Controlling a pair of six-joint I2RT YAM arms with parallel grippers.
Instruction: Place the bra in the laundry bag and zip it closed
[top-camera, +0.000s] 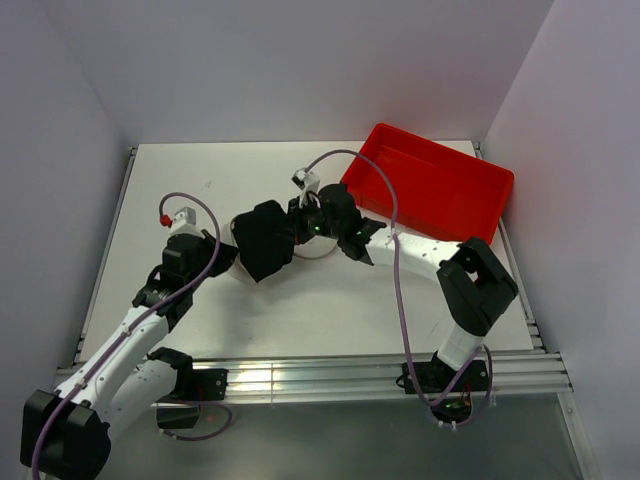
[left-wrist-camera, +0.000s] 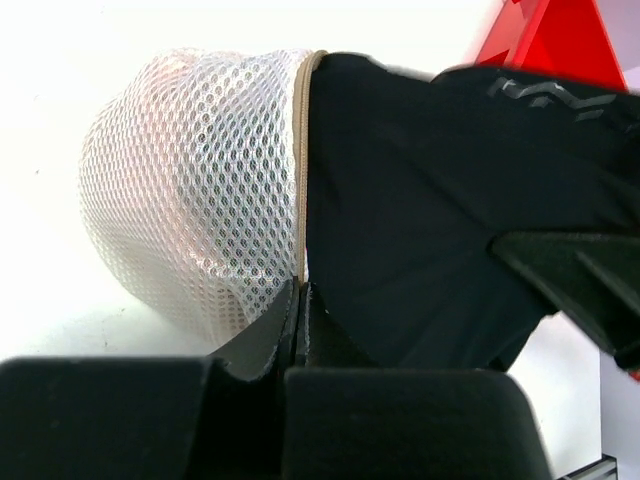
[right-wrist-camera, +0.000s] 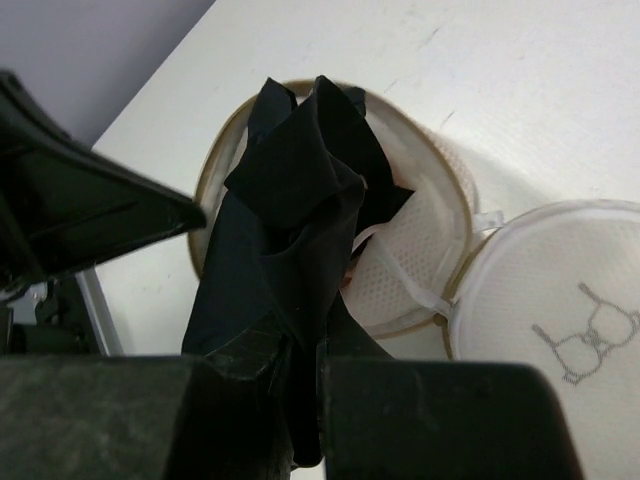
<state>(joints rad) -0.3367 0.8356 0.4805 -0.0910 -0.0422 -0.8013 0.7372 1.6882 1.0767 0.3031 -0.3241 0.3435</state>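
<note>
Two grippers are closed at the middle of the table. The left gripper (left-wrist-camera: 300, 312) is pinched shut on the tan zipper rim of the laundry bag (left-wrist-camera: 190, 180), whose mesh dome bulges ahead and to the left of its fingers. The bra (right-wrist-camera: 300, 200), seen as black fabric, is clamped between the closed fingers of the right gripper (right-wrist-camera: 300, 365) and is bunched just ahead of them across the bag's open mouth; the round mesh flap (right-wrist-camera: 560, 300) lies to their right

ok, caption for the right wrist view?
Right tool holds the black bra over the open mesh bag, lid flipped aside.
</note>
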